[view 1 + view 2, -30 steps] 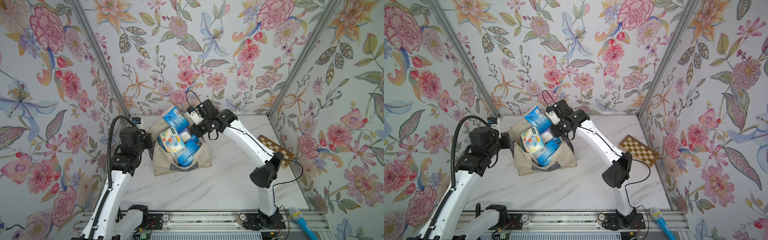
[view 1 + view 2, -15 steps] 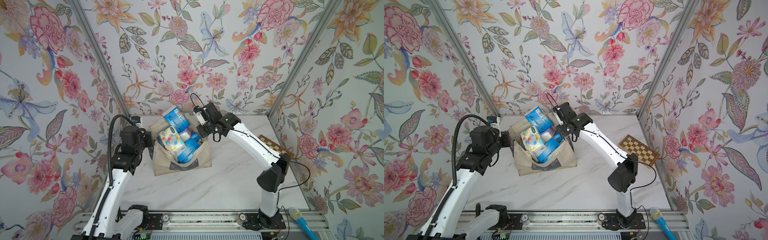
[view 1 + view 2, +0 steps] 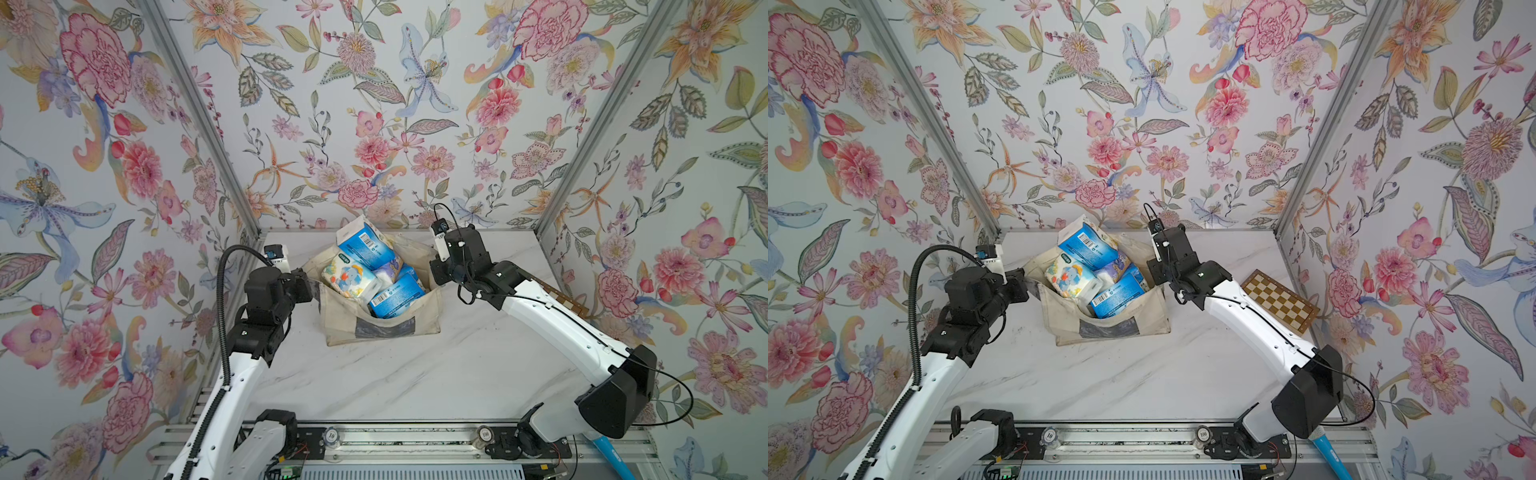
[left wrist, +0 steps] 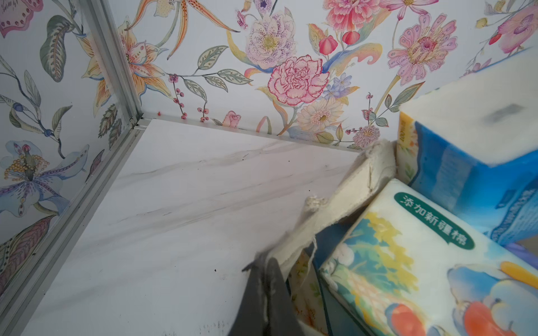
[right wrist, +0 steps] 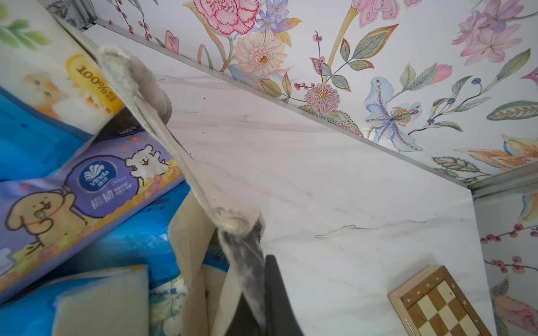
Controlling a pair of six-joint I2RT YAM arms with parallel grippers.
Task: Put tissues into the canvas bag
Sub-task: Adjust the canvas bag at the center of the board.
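Observation:
The cream canvas bag (image 3: 345, 320) (image 3: 1067, 324) stands open at the back middle of the table, heaped with tissues. A blue pack (image 3: 363, 245) juts above the rim, with a cartoon-elephant pack (image 3: 349, 278) and another blue pack (image 3: 395, 295) below it. My left gripper (image 3: 309, 284) (image 4: 266, 261) is shut on the bag's left rim (image 4: 366, 174). My right gripper (image 3: 434, 274) (image 5: 259, 259) is shut on the right rim (image 5: 174, 151), next to a lavender pack (image 5: 87, 186).
A brown-and-cream chessboard (image 3: 1281, 299) (image 5: 436, 305) lies against the right wall. A blue microphone (image 3: 1329, 453) pokes out at the front right rail. Flowered walls close in on the left, back and right. Bare marble table (image 3: 395, 374) lies in front of the bag.
My right gripper has moved from over the bag's mouth out to its right rim and shut on the fabric. The left gripper keeps its hold on the left rim.

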